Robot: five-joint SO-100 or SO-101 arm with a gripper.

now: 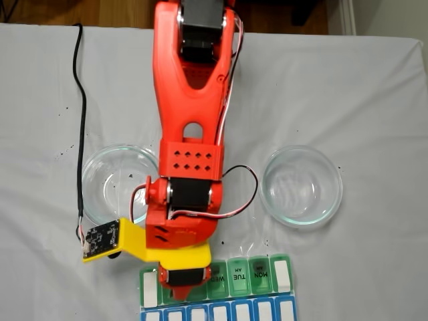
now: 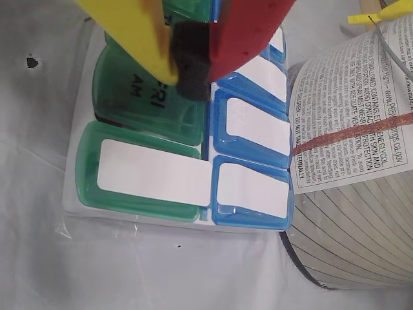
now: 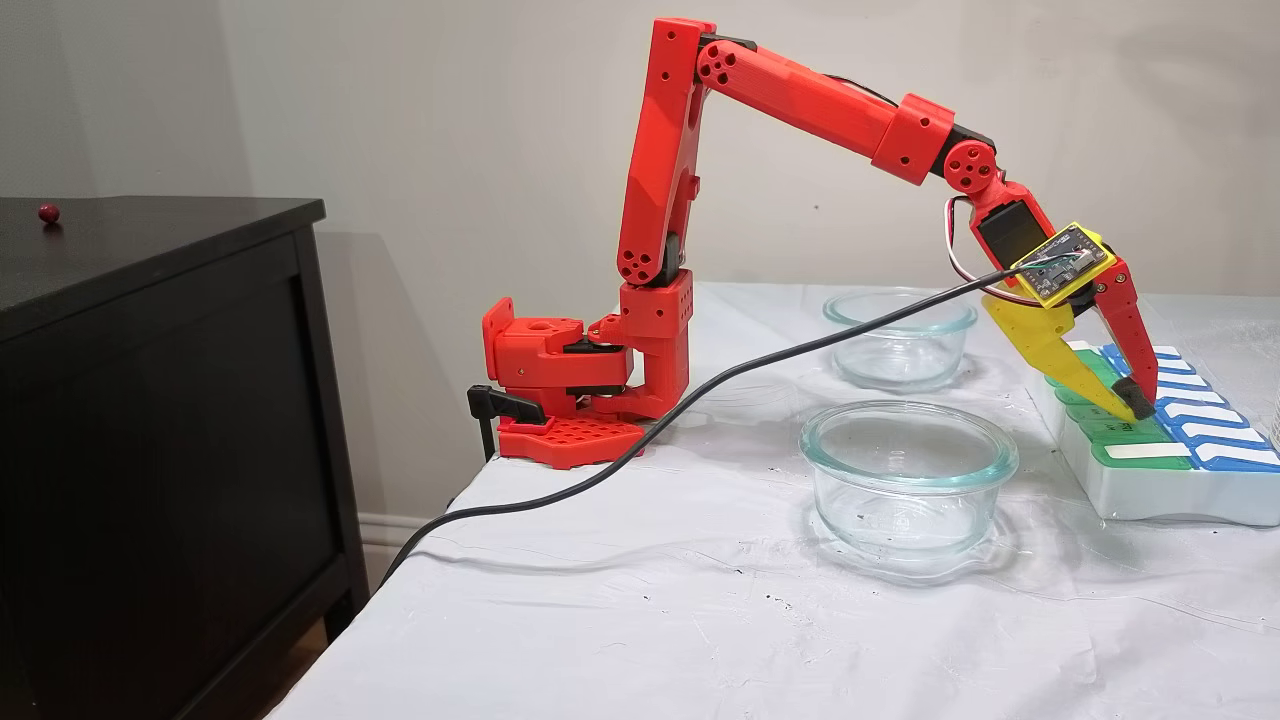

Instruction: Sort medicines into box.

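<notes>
My end effector (image 2: 193, 68), fingers pinched together on nothing I can see, hovers just above the box's (image 3: 1160, 480) green FRI lid, the box's long axis running near-to-far along the desk's (image 3: 650, 600) right side.

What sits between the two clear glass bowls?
In a fixed view, the red arm crosses above bare white cloth between the left glass bowl and right glass bowl.

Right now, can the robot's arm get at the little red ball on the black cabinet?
Probably not. The red ball sits far back on the black cabinet, off the table, while the fingers are stretched the opposite way over the pill box.
</notes>
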